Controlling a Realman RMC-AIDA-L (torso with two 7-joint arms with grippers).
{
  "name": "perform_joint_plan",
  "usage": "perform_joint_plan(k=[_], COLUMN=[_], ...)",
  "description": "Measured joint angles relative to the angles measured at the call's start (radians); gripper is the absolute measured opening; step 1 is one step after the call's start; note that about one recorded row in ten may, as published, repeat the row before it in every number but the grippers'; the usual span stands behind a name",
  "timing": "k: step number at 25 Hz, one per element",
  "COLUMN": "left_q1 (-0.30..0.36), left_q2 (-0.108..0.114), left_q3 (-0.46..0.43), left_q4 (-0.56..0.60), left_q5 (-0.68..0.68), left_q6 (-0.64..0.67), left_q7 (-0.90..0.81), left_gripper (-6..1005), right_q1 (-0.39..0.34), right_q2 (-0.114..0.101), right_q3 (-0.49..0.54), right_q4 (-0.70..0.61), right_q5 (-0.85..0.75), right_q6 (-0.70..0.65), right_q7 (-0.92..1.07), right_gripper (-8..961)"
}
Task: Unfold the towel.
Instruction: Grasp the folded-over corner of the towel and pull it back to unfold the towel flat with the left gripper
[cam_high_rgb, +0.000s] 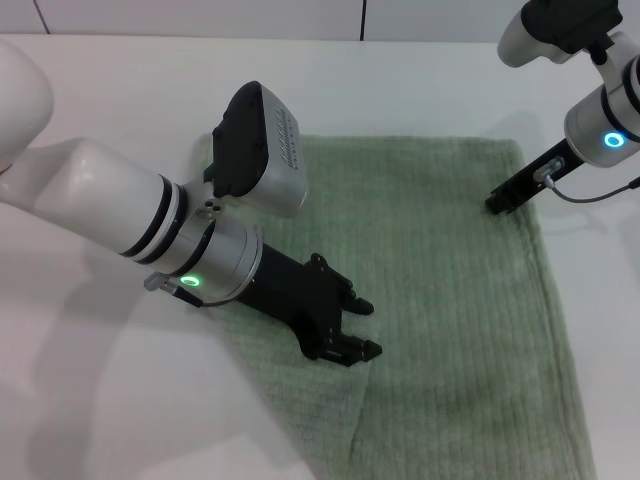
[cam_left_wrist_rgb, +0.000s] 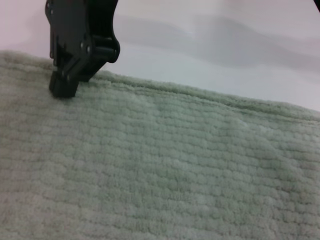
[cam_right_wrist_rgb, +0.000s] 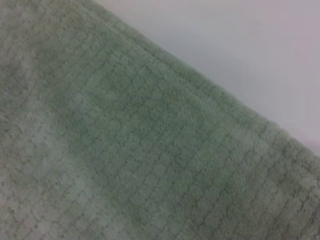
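Observation:
The sage-green towel (cam_high_rgb: 440, 300) lies spread on the white table, with a crease or layer edge running from near my left gripper toward the front. That left gripper (cam_high_rgb: 365, 327) is open just above the towel's left part, with nothing between its fingers. My right gripper (cam_high_rgb: 497, 203) touches the towel by its far right edge, close to the far corner. The left wrist view shows the right gripper (cam_left_wrist_rgb: 63, 86) resting on the ribbed towel (cam_left_wrist_rgb: 165, 170) just inside the hem. The right wrist view shows only towel (cam_right_wrist_rgb: 125, 150) and table.
White table (cam_high_rgb: 120, 400) surrounds the towel on all sides. My left arm's bulky wrist and camera housing (cam_high_rgb: 262, 150) hang over the towel's far left corner. A grey cable (cam_high_rgb: 600, 193) trails from the right wrist.

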Motion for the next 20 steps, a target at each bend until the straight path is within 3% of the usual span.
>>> perform_joint_plan(k=[6,17,20], left_q1=[0.000,0.000,0.000], left_q2=[0.000,0.006,0.008], left_q3=[0.000,-0.051,-0.080], left_q4=[0.002,0.033,0.042], left_q5=[0.001,0.002,0.002], left_q6=[0.007,0.105,0.145], left_q7=[-0.001,-0.004,-0.004], left_gripper=[512,64,29], right_q1=[0.000,0.002,0.003], right_q2=[0.000,0.000,0.000], right_q3=[-0.002,-0.005,-0.005], right_q4=[0.000,0.000,0.000], right_q5=[0.000,0.000,0.000], right_q6=[0.000,0.001,0.002], right_q7=[0.000,-0.001,-0.001], right_gripper=[20,20,20])
